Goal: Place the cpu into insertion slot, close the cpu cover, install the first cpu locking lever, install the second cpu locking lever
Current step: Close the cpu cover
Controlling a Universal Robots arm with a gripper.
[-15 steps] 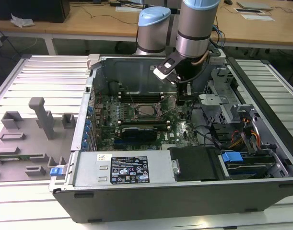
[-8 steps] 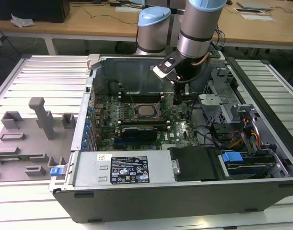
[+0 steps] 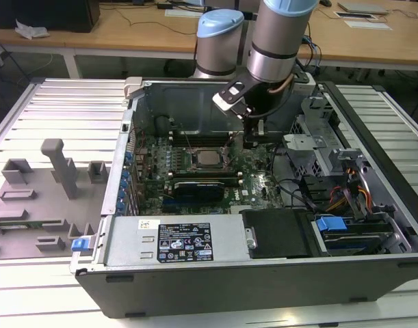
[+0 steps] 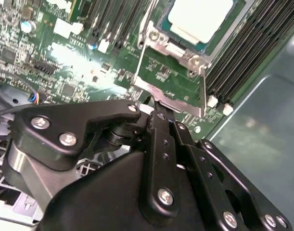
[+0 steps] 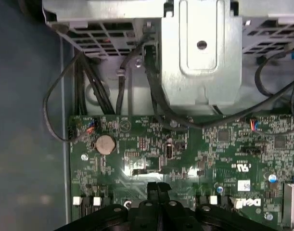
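The cpu (image 3: 209, 158) (image 4: 200, 18) lies flat in the insertion slot (image 4: 159, 25) on the green motherboard, pale metal top up. The cpu cover (image 4: 167, 91), a silvery frame with a cutout, is swung open away from the chip, and the board shows through its cutout. My gripper (image 3: 253, 141) (image 4: 158, 111) (image 5: 158, 186) hangs inside the computer case, on the exterior view's right of the chip. Its black fingers (image 5: 152, 188) are shut together with nothing seen between them, and their tips are at the cover's free edge.
Long black memory slots (image 4: 252, 48) run beside the socket, next to the case wall (image 4: 267, 134). A metal drive cage (image 5: 199, 53) and black cables (image 5: 156, 96) border the board. A power supply (image 3: 188, 239) fills the case front. A grey fixture tray (image 3: 51, 184) lies outside.
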